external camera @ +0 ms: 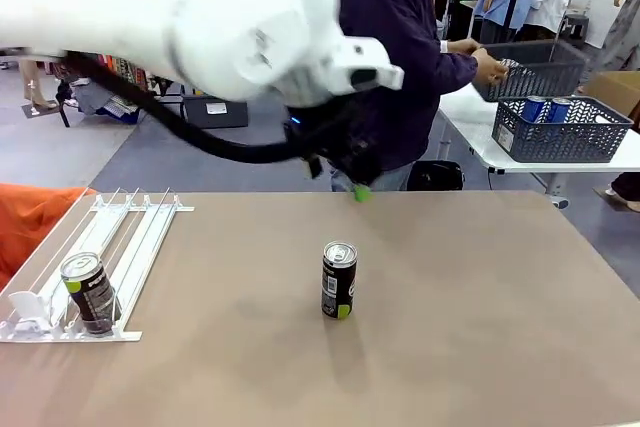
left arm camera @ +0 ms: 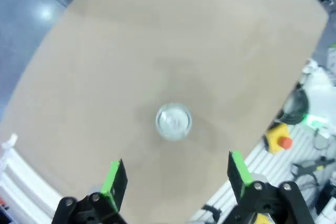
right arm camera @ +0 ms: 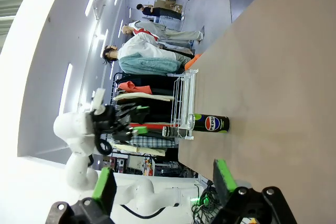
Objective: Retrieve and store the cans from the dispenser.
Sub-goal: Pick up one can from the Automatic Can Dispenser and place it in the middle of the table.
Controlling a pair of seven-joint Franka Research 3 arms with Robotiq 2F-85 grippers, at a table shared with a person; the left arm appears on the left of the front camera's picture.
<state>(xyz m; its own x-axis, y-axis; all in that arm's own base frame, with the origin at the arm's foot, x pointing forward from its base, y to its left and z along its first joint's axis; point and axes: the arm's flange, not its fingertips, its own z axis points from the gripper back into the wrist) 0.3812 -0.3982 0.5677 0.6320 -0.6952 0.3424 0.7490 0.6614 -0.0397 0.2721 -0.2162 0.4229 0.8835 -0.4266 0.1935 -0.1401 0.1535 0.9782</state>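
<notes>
Left wrist view: can point(left arm camera: 173, 121) beneath claw point(left arm camera: 176, 165)

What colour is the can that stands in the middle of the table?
The can is black with a silver top; clearest in front view.

One dark slim drink can with silver top point(external camera: 339, 280) stands upright at mid-table. A second like can point(external camera: 89, 293) stands against the front stopper of the white plastic rail dispenser point(external camera: 145, 227).
</notes>
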